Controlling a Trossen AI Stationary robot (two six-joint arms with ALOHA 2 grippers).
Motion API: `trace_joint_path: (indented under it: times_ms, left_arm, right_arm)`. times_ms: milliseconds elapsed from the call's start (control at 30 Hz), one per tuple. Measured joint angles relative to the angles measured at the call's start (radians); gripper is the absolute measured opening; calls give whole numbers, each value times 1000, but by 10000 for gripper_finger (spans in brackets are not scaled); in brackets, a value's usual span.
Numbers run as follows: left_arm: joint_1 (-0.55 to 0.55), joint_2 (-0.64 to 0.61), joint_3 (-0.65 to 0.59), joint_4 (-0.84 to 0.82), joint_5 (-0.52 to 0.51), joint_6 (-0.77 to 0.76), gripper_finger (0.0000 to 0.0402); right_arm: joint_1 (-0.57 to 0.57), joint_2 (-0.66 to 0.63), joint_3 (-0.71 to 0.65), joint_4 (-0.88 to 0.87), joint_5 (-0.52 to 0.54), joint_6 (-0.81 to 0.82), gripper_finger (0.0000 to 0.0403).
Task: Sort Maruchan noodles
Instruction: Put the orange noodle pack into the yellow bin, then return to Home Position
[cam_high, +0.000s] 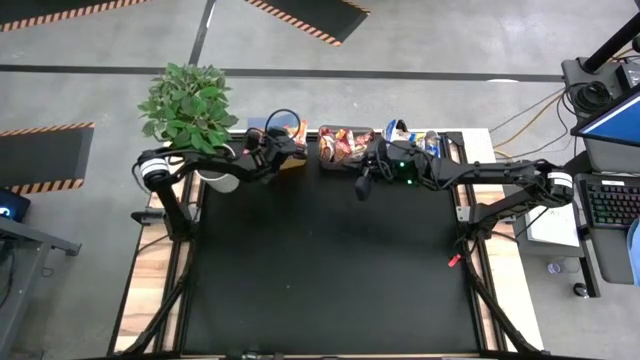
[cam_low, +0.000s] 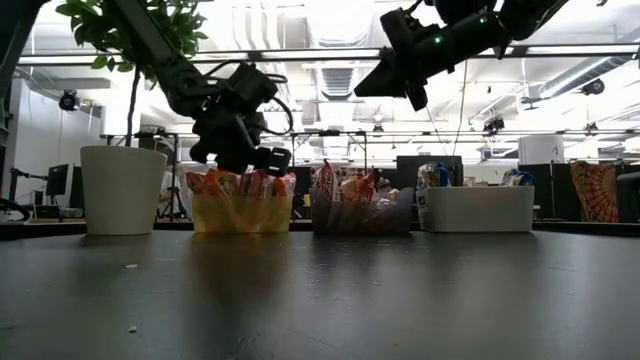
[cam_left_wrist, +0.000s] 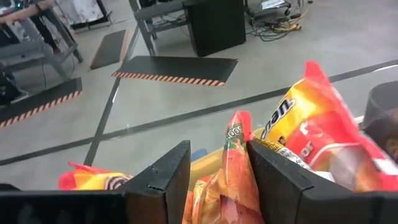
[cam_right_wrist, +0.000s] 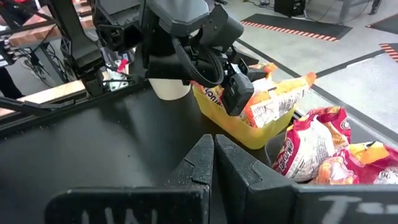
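Packet (cam_left_wrist: 239, 163) between left end effector (cam_left_wrist: 219, 180) fingers (orange-red).

Left gripper (cam_left_wrist: 217, 177) agape, right gripper (cam_right_wrist: 214, 163) closed.

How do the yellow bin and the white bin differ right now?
The yellow bin is see-through and stuffed with orange packets; the white bin is opaque, with only a few blue-and-yellow packets peeking above its rim. The left hand hangs over the yellow bin; no hand hangs over the white one. Both sit along the table's far edge.
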Motion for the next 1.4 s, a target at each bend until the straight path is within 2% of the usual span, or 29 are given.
trace_joint_path:
  times_ms: [233, 600, 933, 1033, 1133, 1267, 1333, 1400]
  left_arm:
    - [3, 7, -5, -50, 19, -95, 136]
    - [0, -6, 8, -91, 36, -94, 137]
    - [-37, -100, 15, -101, 38, -3, 137]
    - [-72, -171, 13, -138, 37, 57, 137]
    - [-122, -253, 12, -180, 45, 188, 137]
    - [-197, -368, -4, -259, 164, 343, 137]
    - [-230, -429, -30, -283, 276, 396, 137]
    - [-256, -497, -72, -285, 434, 445, 137]
  right_arm:
    - [0, 0, -15, -1, 0, -7, 9]
    - [0, 1, -15, 0, -1, -9, 9]
    - [0, 1, -16, 1, -1, -47, 9]
    - [0, -12, -38, 3, -1, -90, 9]
    - [0, -43, -73, 31, -1, -121, 9]
    - [-1, -90, -127, 36, -2, -161, 9]
    - [-1, -115, -165, 50, -3, -177, 9]
    - [-1, -142, -204, 75, -8, -193, 9]
